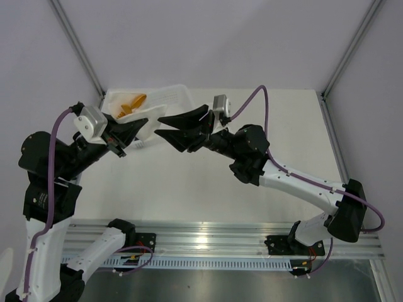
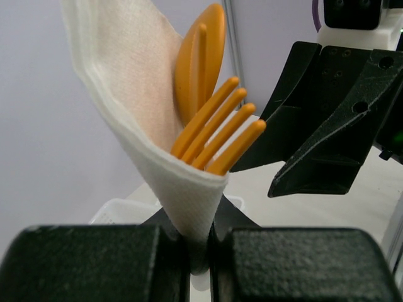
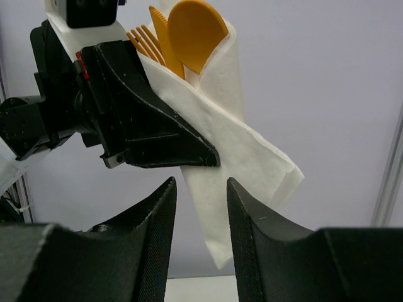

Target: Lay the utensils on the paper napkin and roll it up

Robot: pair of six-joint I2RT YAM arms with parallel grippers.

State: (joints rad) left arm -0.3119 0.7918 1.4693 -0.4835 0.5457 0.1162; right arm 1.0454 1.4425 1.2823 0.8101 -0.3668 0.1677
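Visibly, one paper napkin (image 2: pixel 126 82), one spoon (image 2: pixel 201 60), one fork (image 2: pixel 220 126), wrapped together

No lettering, brand name, number or sign can be read in any of the three views. The only mark that looks like print is a small pale label (image 1: pixel 41 199) on the black lower joint of the left arm (image 1: pixel 50 160), seen from above. Its characters are too small to make out.

The paper napkin (image 3: pixel 233 138) is white (a fine embossed weave); the utensils (image 3: pixel 189 31) orange; the table (image 1: pixel 208 182) white.
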